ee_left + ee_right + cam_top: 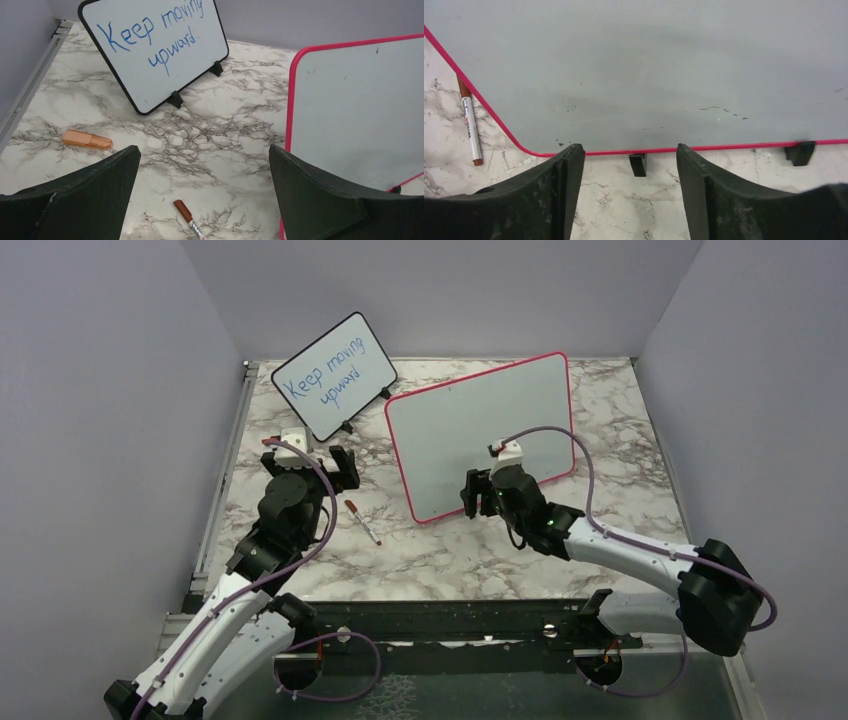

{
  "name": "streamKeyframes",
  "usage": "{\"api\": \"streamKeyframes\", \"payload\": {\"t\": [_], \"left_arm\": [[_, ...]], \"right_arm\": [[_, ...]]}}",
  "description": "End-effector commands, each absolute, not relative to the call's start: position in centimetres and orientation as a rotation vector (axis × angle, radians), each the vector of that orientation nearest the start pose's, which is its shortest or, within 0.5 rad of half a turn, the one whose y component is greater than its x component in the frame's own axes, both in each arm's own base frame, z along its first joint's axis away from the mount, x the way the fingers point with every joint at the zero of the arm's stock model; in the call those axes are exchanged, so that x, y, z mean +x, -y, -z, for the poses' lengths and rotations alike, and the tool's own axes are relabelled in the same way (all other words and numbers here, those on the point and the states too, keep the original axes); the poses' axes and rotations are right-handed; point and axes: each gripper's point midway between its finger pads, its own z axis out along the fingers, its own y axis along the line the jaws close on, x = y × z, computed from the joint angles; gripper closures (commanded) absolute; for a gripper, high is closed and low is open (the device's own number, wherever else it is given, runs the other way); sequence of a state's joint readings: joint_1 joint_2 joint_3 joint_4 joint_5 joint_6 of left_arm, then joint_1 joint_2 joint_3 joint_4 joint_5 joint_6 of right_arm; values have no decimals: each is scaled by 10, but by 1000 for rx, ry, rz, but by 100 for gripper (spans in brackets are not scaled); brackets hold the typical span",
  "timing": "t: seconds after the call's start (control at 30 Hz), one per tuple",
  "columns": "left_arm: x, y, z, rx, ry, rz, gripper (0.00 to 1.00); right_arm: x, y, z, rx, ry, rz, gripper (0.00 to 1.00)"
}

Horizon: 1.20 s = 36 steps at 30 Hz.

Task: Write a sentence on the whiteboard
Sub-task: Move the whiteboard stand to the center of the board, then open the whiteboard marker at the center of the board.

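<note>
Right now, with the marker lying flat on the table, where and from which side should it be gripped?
Take the marker at its white mid-barrel, from straight above, jaws closing across its width. It lies flat on the table, clear of the whiteboard, so both long sides are free.

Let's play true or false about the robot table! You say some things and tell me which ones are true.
1. The marker lies on the table, near the pink-framed whiteboard. True.
2. The pink-framed whiteboard has a sentence written on it. False: it is blank apart from a few faint marks.
3. The right gripper is holding the marker. False: it is open and empty, facing the whiteboard's bottom edge.
4. The small black-framed board says "Keep moving upward" in blue. True.
5. The left gripper is open with nothing in it. True.
</note>
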<state>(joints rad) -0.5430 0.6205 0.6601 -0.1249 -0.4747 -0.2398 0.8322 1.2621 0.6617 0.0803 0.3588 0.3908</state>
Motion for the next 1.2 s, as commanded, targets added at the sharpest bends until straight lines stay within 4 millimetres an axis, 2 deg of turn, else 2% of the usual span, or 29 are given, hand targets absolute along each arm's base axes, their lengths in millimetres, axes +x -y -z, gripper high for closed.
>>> {"api": "streamKeyframes", "payload": {"t": [0.0, 0.1, 0.13, 0.2, 0.23, 0.37, 0.57, 0.87, 1.0, 1.17], "left_arm": [[280, 73, -278, -199, -1660, 171, 1], [283, 76, -265, -233, -1708, 174, 1], [285, 78, -259, -244, -1732, 174, 1], [287, 80, -248, -266, -1776, 169, 1], [287, 80, -244, -288, -1795, 166, 1], [290, 81, -221, -339, -1876, 144, 1], [285, 85, -170, -425, -2078, 111, 1], [280, 80, -99, -616, -2410, 142, 2], [284, 81, -83, -644, -2476, 130, 13], [289, 90, -66, -651, -2577, 117, 22]], "right_arm": [[280, -207, -139, -183, -2036, -235, 26], [278, -187, -156, -124, -1998, -182, 19], [277, -179, -162, -92, -1989, -160, 16], [274, -166, -170, -48, -1978, -127, 1], [272, -161, -173, -41, -1975, -113, 0], [266, -142, -185, 22, -1968, -66, 0], [256, -112, -199, 124, -1952, 13, 0], [242, -98, -222, 93, -1860, -62, 0], [238, -90, -228, 123, -1828, -71, 0], [236, -79, -229, 164, -1806, -36, 0]]}}
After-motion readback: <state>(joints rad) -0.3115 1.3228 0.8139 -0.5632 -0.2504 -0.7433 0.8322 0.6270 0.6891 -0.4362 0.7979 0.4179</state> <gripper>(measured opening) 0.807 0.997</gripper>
